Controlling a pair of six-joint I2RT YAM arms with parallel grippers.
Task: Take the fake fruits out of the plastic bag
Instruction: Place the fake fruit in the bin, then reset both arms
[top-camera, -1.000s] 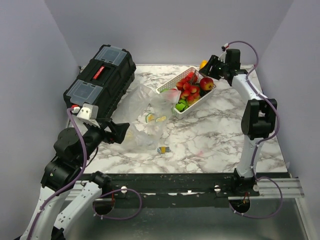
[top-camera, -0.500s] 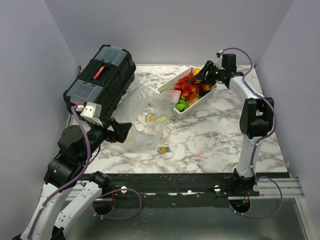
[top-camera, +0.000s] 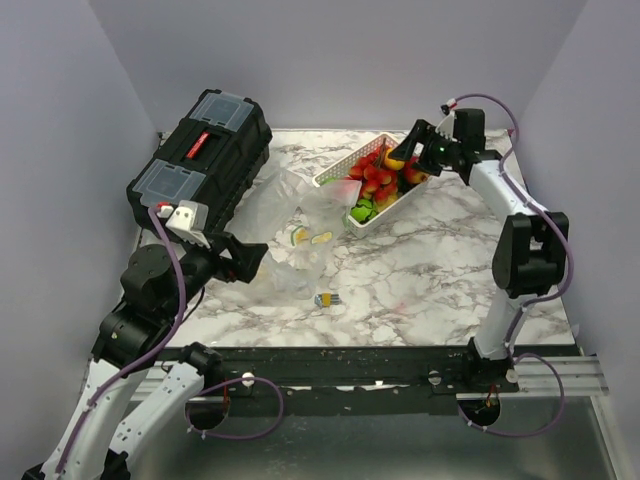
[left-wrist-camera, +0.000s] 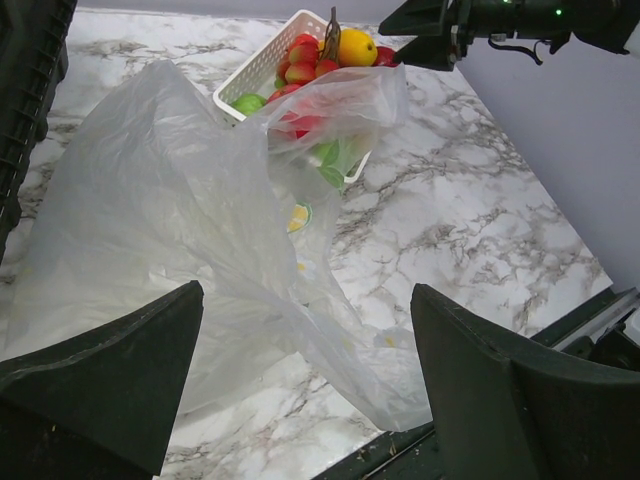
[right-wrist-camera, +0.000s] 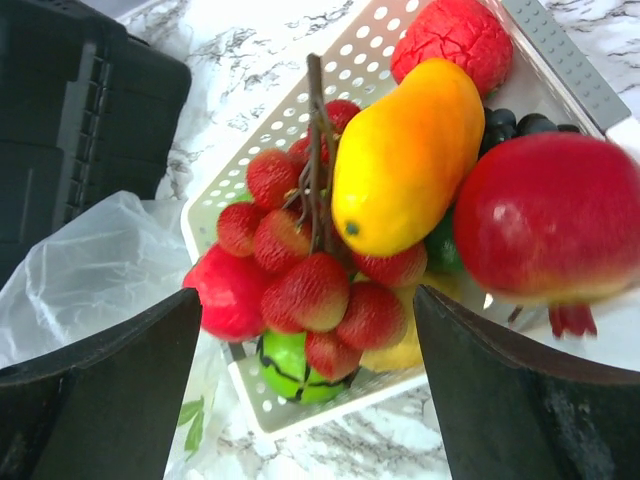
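Marble table (right-wrist-camera: 420, 440); dark grapes (right-wrist-camera: 512, 121) right-wrist only

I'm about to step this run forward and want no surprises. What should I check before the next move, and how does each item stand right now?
1. The right gripper is empty: ok, its jaws stand wide open over the basket.
2. The yellow-orange plastic mango is settled: ok, it lies on the fruit pile in the white slotted basket.
3. The clear crinkly plastic bag is held steady: not ok, the left gripper is open and grips nothing.
4. The bag is emptied: not ok, pale citrus slices show through it.
5. Which way the bag's mouth faces: cannot tell.
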